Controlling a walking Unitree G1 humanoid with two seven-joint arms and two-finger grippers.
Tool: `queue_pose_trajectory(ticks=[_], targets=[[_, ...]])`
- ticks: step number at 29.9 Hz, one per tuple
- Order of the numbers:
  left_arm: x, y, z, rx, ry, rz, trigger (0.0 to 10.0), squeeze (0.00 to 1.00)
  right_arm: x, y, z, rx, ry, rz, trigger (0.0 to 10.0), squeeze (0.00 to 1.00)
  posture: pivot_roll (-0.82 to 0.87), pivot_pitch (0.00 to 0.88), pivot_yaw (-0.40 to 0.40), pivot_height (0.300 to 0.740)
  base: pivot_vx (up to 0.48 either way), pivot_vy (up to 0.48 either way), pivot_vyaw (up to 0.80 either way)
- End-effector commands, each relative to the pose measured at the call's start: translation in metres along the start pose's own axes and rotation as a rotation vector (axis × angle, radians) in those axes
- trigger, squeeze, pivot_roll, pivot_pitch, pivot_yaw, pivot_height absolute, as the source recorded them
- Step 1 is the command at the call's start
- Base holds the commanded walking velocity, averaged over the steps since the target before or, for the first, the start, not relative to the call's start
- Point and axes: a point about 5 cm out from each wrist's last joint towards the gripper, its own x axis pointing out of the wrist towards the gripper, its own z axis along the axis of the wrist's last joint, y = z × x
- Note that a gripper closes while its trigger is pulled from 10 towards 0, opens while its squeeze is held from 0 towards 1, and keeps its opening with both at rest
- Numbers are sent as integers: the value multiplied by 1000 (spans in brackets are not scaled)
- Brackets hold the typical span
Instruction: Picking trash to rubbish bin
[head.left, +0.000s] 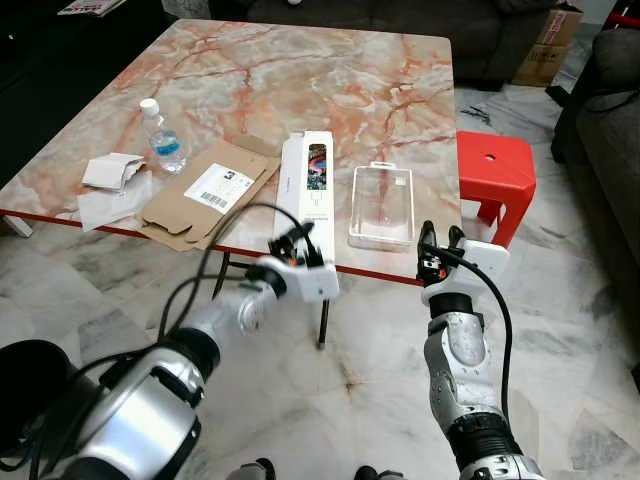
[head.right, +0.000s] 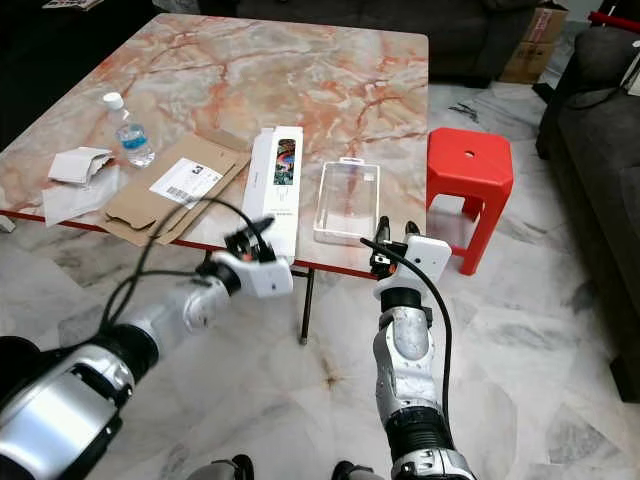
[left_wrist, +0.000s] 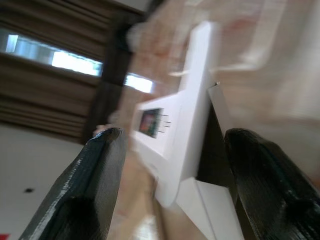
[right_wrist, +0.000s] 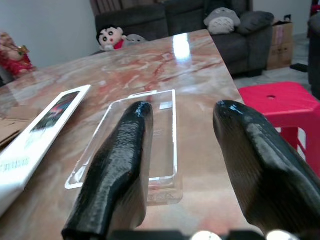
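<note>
The marble table (head.left: 330, 90) carries all the trash along its near edge, within reach of a robot standing on the floor side. Toward the near left corner lies a flattened brown cardboard mailer (head.left: 205, 192) bearing a white shipping label with a barcode — its print is too small to read. Just right of it, a long white product box (head.left: 306, 195) with a colourful picture panel runs back from the near edge; its lettering is not legible. Right of that lies a clear plastic packaging tray (head.left: 381, 205), close to the near right corner. Crumpled white paper (head.left: 112, 172) and a small water bottle (head.left: 161, 138) with a blue label sit by the left edge.

The left gripper (head.left: 295, 248) hovers at the box's near end, fingers spread wide with the box between them, gripping nothing — judged ready to close on it. The right gripper (head.left: 440, 240) is likewise open and empty, lined up at the near edge facing the tray. A red plastic stool (head.left: 495, 172) stands off the right edge.
</note>
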Motion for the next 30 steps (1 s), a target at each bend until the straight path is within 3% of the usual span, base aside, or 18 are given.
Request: queue_pose_trajectory(ticks=[1, 7, 14, 19, 26, 27, 30], targets=[[2, 3, 4, -5, -15, 15, 10000, 0, -1, 2, -2, 5, 12, 11, 10000, 0, 106, 125, 2, 740, 0, 0, 0], [2, 3, 3, 3, -10, 10, 10000, 0, -1, 2, -2, 6, 15, 13, 10000, 0, 106, 124, 2, 740, 0, 0, 0], [-2, -11, 1, -38, 13, -65, 10000, 0, -2, 3, -4, 7, 19, 14, 10000, 0, 105, 121, 3, 740, 0, 0, 0], [-3, -19, 20, -97, -118, -112, 10000, 0, -2, 2, -4, 7, 21, 10, 10000, 0, 104, 126, 4, 740, 0, 0, 0], [-4, -22, 23, -64, -138, -134, 10000, 0, -3, 2, -5, 10, 22, 3, 10000, 0, 107, 135, 4, 740, 0, 0, 0], [-3, -21, 25, -73, -149, -134, 10000, 1000, -3, 2, -5, 10, 23, 4, 10000, 0, 110, 138, 3, 740, 0, 0, 0], [-3, -20, 28, -87, -167, -141, 10000, 1000, -3, 2, -5, 11, 23, 2, 10000, 0, 110, 140, 4, 740, 0, 0, 0]])
